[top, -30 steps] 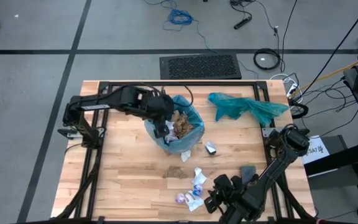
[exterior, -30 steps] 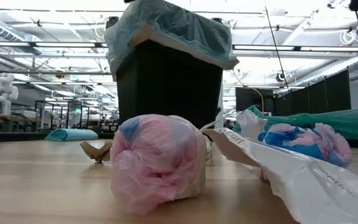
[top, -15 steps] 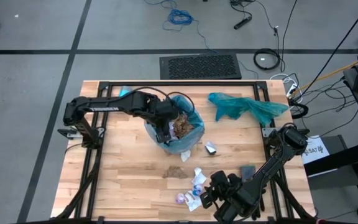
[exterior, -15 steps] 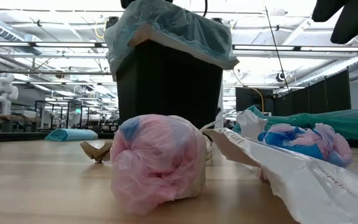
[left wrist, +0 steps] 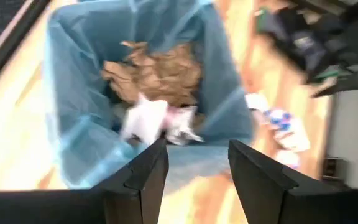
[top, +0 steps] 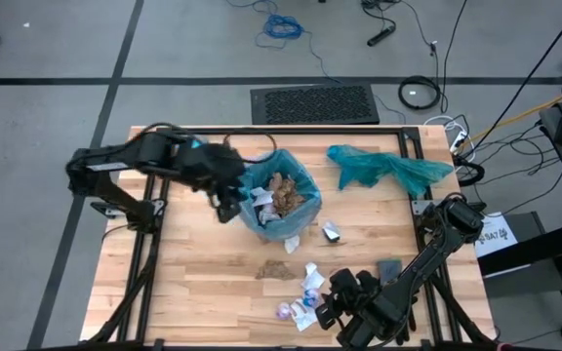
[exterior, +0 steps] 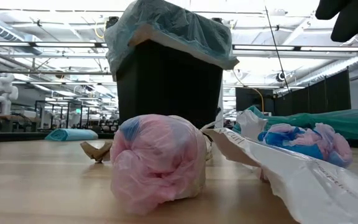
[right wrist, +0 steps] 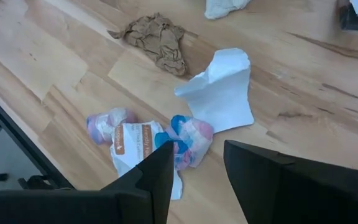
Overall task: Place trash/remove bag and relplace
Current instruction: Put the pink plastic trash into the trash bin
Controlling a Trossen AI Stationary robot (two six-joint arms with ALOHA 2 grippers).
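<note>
A black bin [exterior: 169, 81] lined with the pale blue bag [top: 283, 226] stands mid-table. It holds trash: brown paper [left wrist: 160, 71] and a white wrapper [left wrist: 145, 118]. My left gripper [top: 225, 207] hangs open and empty just left of the bin, its fingers [left wrist: 151, 168] short of the bag's rim. More trash lies on the table near the front edge: a brown wad [right wrist: 154, 36], white paper [right wrist: 219, 93] and pink-and-blue wrappers [right wrist: 185, 137]. My right gripper [top: 325, 310] hovers open above these wrappers, touching nothing.
A darker teal plastic bag [top: 383, 168] lies at the far right of the table. A small silvery scrap [top: 331, 232] sits right of the bin, and a dark flat object [top: 388, 267] lies by the right arm. Bare wood shows at the near left.
My left gripper has drawn back from above the bin toward the table's left edge. A white wrapper now shows in the bin on the brown paper. My right gripper has barely moved.
</note>
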